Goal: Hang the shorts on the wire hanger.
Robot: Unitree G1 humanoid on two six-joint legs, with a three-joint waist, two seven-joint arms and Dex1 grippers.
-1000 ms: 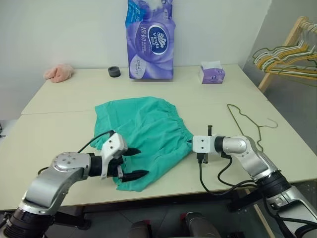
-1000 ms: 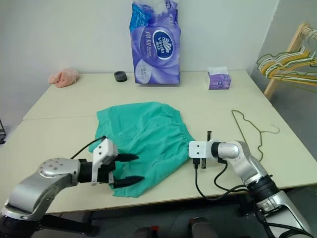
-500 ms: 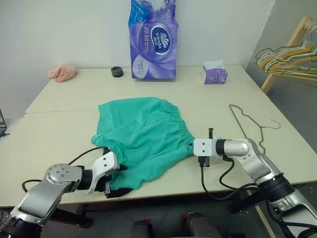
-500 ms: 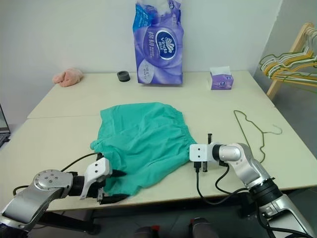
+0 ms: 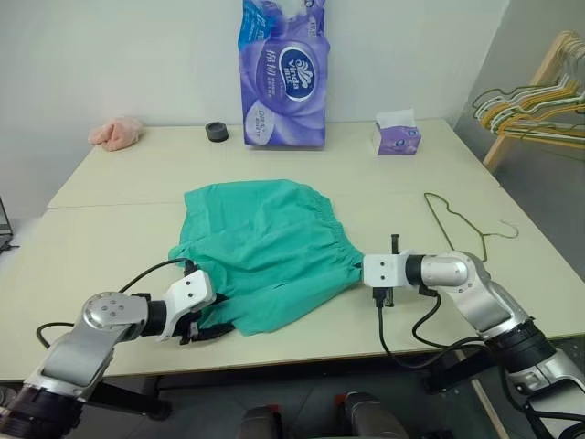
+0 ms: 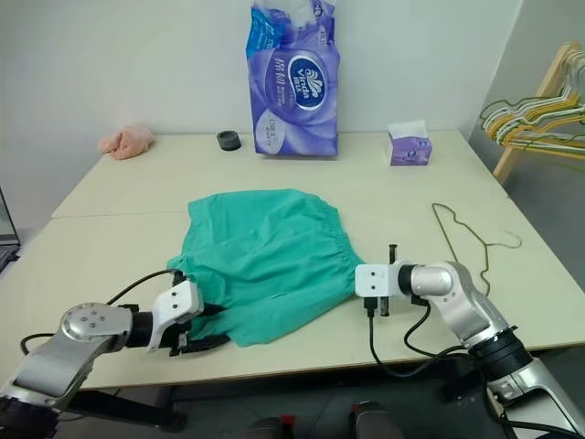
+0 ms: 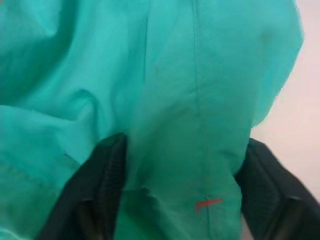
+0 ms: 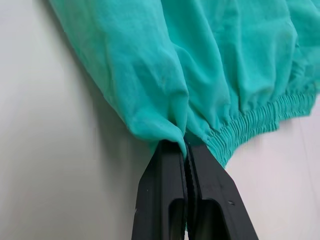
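The teal-green shorts (image 5: 265, 242) lie spread on the table's middle, waistband toward the right. My left gripper (image 5: 217, 322) is low at their near-left hem. In the left wrist view its black fingers (image 7: 102, 182) stand apart, open, with a fold of the cloth (image 7: 190, 125) running between them. My right gripper (image 5: 359, 268) is shut on the shorts at the near end of the gathered waistband. The right wrist view shows the cloth (image 8: 165, 85) pinched at its closed fingertips (image 8: 186, 150). The wire hanger (image 5: 457, 224) lies flat on the table, just beyond the right arm.
At the table's back stand a tall purple tissue pack (image 5: 281, 78), a small tissue box (image 5: 396, 137), a black ring-shaped object (image 5: 216, 132) and a pink cloth lump (image 5: 115, 133). A wooden rack with several hangers (image 5: 530, 101) stands off the table at right.
My left gripper has sunk and moved left along the shorts' near hem, and its fingers stand closer together. The near flap of cloth has shifted with it. The right gripper stays shut.
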